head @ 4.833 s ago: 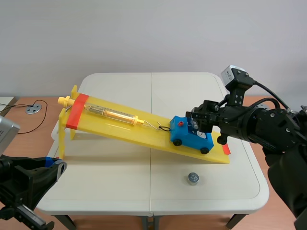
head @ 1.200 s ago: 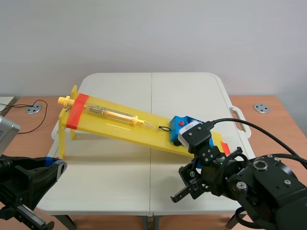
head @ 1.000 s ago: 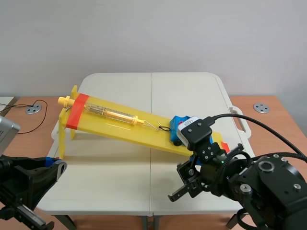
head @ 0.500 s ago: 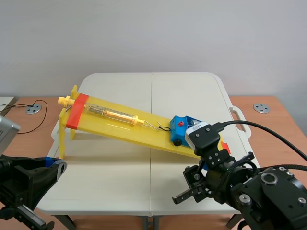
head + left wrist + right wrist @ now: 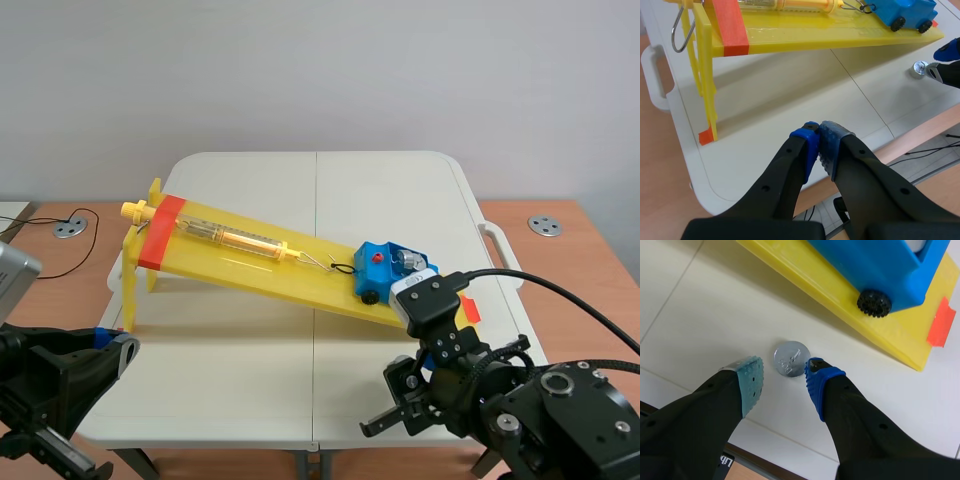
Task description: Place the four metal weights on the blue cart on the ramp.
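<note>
- The right claw (image 5: pixel 784 376) is partly open. Its two fingers point down at the white bench (image 5: pixel 700 305).
- A round silver weight (image 5: pixel 790 359) lies flat on the bench, in the gap between the two tips and a little ahead of them.
- The blue pad (image 5: pixel 817 377) is right at the weight's edge. I cannot tell if it touches. The grey-green pad (image 5: pixel 751 377) is a bit away on the other side.
- Just past the weight is the low end of the yellow ramp (image 5: pixel 840 302). An orange-red tape mark (image 5: pixel 941 315) sits at its corner.
- The blue cart (image 5: pixel 875 265) stands on the ramp near that low end, and one black wheel (image 5: pixel 873 302) faces the claw.
- In the scene view a shiny piece (image 5: pixel 408 260) shows in the top of the cart. I cannot tell how many are in there.
- A thin wire hook (image 5: pixel 340 268) joins the cart to a long clear tube (image 5: pixel 230 238) that lies up the ramp.
- A red band (image 5: pixel 160 232) crosses the ramp's high end, which stands on thin yellow legs.
- The left claw (image 5: pixel 819 150) is closed on nothing, with its pads pressed together. It is over the near edge of the bench, well apart from the cart and the weight.
</note>
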`<state>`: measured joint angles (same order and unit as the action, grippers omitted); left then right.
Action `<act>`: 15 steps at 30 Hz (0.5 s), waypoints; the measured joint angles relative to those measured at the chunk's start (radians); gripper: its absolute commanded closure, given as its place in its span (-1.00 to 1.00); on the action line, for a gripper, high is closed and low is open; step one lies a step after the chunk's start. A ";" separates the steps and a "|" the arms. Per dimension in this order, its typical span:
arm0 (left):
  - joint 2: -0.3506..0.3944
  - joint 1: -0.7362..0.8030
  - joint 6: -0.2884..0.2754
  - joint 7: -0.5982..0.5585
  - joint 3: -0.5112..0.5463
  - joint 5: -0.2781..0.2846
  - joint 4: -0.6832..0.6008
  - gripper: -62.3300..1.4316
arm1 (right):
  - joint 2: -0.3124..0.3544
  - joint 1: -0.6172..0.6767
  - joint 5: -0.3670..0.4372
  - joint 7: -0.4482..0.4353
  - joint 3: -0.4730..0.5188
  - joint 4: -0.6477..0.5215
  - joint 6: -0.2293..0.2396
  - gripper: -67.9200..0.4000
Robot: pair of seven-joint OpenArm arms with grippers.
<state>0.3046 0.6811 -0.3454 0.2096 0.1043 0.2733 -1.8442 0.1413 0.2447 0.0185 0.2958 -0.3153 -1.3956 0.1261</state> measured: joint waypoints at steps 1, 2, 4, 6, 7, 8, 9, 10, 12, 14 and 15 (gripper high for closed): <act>0.000 0.000 0.000 0.000 0.000 0.000 0.000 0.86 | 0.000 0.000 0.000 0.000 0.000 0.002 -0.003 0.35; 0.000 0.000 0.000 0.000 0.000 0.000 0.000 0.86 | 0.000 0.000 0.000 0.000 0.000 0.002 -0.005 0.35; 0.000 0.000 0.000 0.000 0.000 0.000 0.000 0.86 | 0.000 0.000 0.000 -0.004 0.000 0.002 -0.008 0.35; 0.000 0.000 0.000 0.000 0.000 0.000 0.000 0.86 | 0.000 0.000 0.000 -0.008 0.000 0.002 -0.008 0.36; 0.000 0.000 0.000 0.000 0.000 0.000 0.000 0.86 | 0.000 -0.001 0.001 -0.009 0.000 0.004 -0.008 0.36; 0.000 0.000 0.000 0.000 0.000 0.000 0.000 0.86 | 0.000 -0.003 0.004 -0.010 0.000 0.008 -0.008 0.36; 0.000 0.000 0.000 0.000 0.000 0.000 0.000 0.86 | 0.000 -0.006 0.010 -0.011 0.000 0.015 -0.007 0.36; 0.000 0.000 0.000 0.000 0.000 0.000 0.000 0.86 | -0.001 -0.012 0.014 -0.010 0.000 0.026 -0.007 0.36; 0.000 0.000 0.000 0.000 0.000 0.000 0.000 0.86 | -0.003 -0.026 0.016 -0.010 0.000 0.051 -0.006 0.36; 0.000 0.000 0.000 0.000 0.000 0.000 0.000 0.86 | -0.003 -0.040 0.019 -0.010 0.000 0.073 -0.002 0.36; 0.000 0.000 0.000 0.000 0.000 0.000 0.000 0.86 | -0.003 -0.046 0.020 -0.010 0.000 0.081 0.003 0.36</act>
<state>0.3046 0.6811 -0.3454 0.2096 0.1043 0.2733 -1.8442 0.1379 0.1989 0.0383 0.2859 -0.3153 -1.3148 0.1287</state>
